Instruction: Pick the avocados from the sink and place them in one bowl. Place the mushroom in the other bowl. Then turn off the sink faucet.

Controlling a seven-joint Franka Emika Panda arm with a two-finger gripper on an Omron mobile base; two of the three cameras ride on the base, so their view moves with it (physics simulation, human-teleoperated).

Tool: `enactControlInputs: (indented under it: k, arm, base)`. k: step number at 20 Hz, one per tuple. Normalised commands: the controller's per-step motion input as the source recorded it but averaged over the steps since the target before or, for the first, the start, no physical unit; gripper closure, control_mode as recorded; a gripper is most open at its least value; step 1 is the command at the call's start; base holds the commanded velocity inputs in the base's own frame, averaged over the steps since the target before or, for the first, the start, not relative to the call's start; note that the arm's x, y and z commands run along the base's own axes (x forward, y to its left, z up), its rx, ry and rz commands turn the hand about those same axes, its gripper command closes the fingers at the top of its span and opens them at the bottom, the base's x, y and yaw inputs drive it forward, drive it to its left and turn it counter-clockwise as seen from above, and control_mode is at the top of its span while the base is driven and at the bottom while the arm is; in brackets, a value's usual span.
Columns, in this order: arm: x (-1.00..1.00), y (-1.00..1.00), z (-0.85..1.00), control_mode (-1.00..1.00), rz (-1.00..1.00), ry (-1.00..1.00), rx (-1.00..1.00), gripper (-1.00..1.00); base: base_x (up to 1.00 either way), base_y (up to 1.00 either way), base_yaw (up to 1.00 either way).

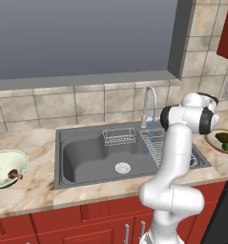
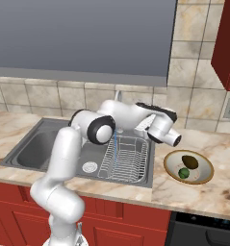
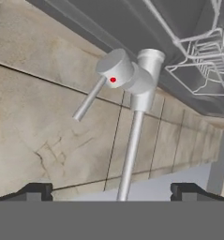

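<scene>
Both avocados, one dark and one green, lie in the shallow tan bowl on the counter right of the sink. The mushroom sits in the pale green bowl to the left of the sink. The chrome faucet pours a thin blue stream of water into the basin. In the hand view my gripper is open, its two fingertips spread wide to either side of the faucet's stem. The faucet's side lever stands a little ahead, untouched.
Wire racks sit in the back and right of the basin, near the round white drain. A tiled wall rises close behind the faucet. My arm reaches across the sink's right half.
</scene>
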Motion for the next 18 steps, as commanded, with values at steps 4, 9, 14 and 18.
enactControlInputs:
  k: [4,9,14,18]
  arm:
    - [0.34,0.0,-0.19,-1.0,0.0,0.0,0.0,-1.0]
    - [0.25,-0.05,-0.23,-1.0,0.0,0.0,0.0,-1.0]
    - [0.24,-0.07,-0.23,-1.0,-0.01,0.0,0.0,-1.0]
    - [0.31,0.0,-0.18,-1.0,-0.01,0.0,0.0,-1.0]
  base:
    - [0.0,0.0,0.0]
    - [0.0,0.0,0.0]
    - [0.0,0.0,0.0]
    - [0.0,0.0,0.0]
